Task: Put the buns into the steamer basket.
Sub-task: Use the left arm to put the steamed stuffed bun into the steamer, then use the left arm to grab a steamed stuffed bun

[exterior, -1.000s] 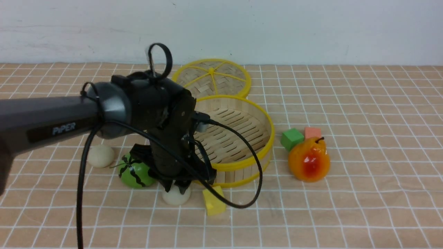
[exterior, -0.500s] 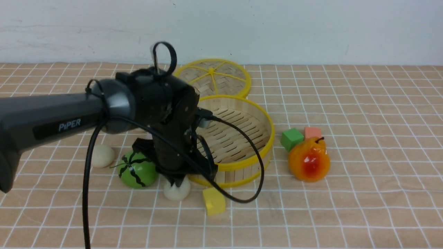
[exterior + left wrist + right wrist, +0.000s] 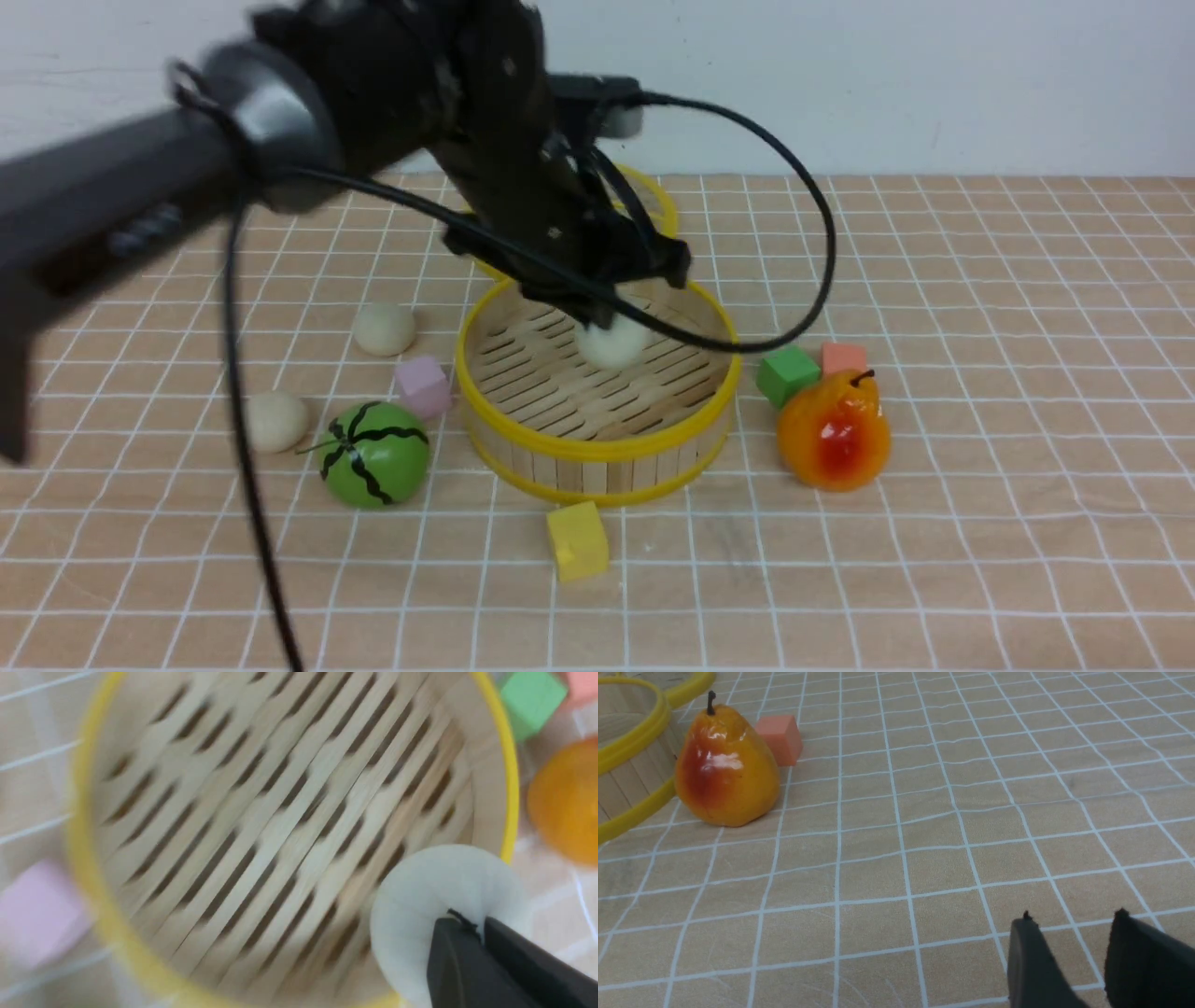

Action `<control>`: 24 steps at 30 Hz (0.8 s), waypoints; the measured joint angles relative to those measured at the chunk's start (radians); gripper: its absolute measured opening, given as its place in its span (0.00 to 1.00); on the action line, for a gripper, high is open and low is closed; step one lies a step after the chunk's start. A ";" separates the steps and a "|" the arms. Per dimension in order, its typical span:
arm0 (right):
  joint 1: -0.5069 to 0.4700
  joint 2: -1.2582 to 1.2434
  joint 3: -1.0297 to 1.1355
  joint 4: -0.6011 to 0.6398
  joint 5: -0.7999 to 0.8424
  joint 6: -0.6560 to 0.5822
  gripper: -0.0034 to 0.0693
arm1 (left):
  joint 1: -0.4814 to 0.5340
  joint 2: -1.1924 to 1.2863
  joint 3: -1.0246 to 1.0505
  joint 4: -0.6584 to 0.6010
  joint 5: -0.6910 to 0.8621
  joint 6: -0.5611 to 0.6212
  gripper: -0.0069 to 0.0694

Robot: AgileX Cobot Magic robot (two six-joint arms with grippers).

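You are holding one bun (image 3: 611,345) above the basket (image 3: 597,450), your left gripper (image 3: 481,926) pinching its top with the jaws together. A second bun (image 3: 384,329) and a third bun (image 3: 276,421) are lying left of the basket, apart from it. Your right gripper (image 3: 1073,915) is hovering empty, right of the basket beyond the pear (image 3: 726,772), fingers slightly parted.
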 joint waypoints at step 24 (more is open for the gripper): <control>0.000 0.000 0.000 0.000 0.000 0.000 0.38 | 0.001 -0.039 -0.078 0.227 0.069 -0.102 0.88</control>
